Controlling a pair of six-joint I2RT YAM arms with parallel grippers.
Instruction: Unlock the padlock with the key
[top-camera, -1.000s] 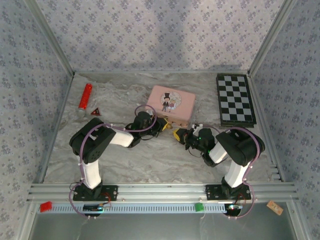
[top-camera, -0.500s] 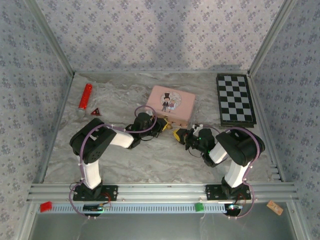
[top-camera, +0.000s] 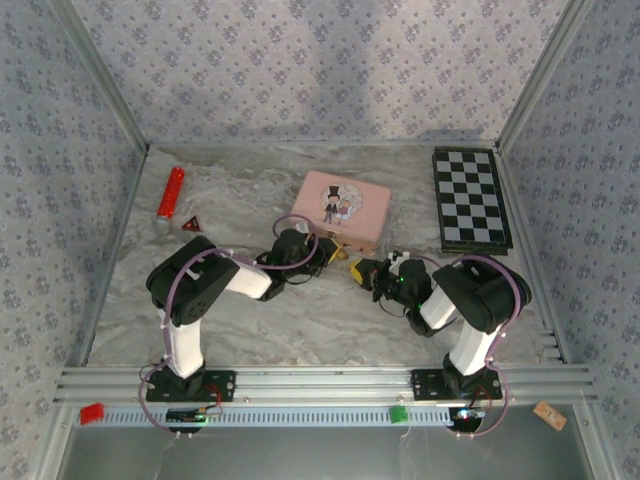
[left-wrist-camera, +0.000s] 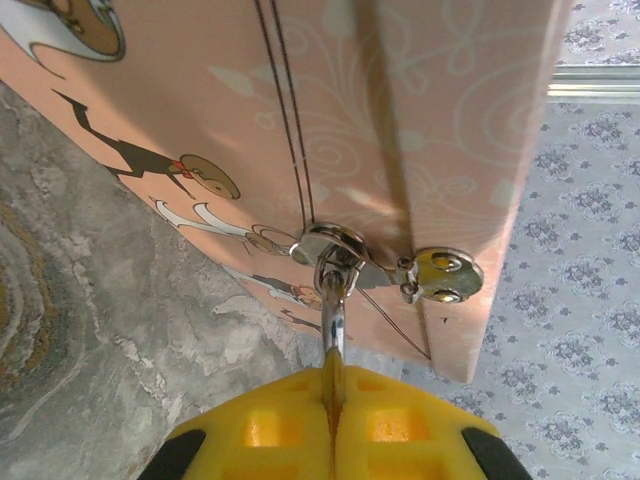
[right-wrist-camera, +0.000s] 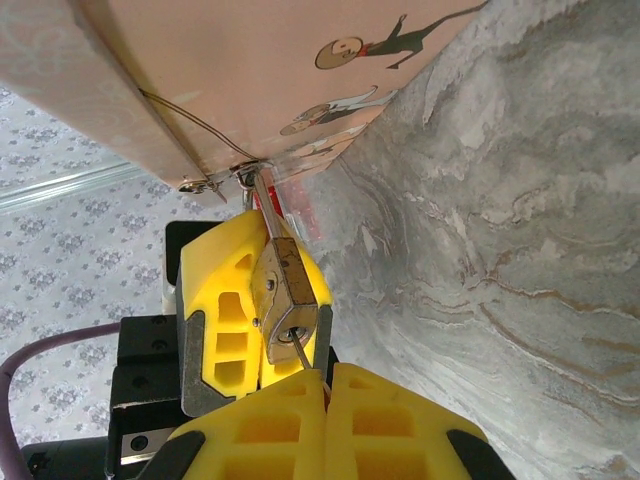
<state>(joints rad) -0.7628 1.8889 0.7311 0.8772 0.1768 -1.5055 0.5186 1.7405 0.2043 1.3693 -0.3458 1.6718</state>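
Note:
The small brass padlock (right-wrist-camera: 290, 290) hangs by its silver shackle (left-wrist-camera: 333, 310) from the hasp (left-wrist-camera: 440, 275) on the pink box (top-camera: 343, 208). My left gripper (left-wrist-camera: 335, 385) is shut on the padlock body, and only the shackle rises out from between its yellow fingers (right-wrist-camera: 225, 300). My right gripper (right-wrist-camera: 327, 385) is shut on the key, whose thin blade (right-wrist-camera: 300, 352) is in the keyhole on the padlock's underside. The key's head is hidden between the pads. In the top view the left gripper (top-camera: 322, 254) and right gripper (top-camera: 362, 270) meet nose to nose just in front of the box.
A folded chessboard (top-camera: 471, 198) lies at the back right. At the back left lie a red cylinder (top-camera: 171, 193) and a small red triangle (top-camera: 190, 224). Patterned walls close in the marble table (top-camera: 300, 320) on three sides.
The left arm has shifted slightly to the right and the right gripper has nudged with it. Both grips are unchanged.

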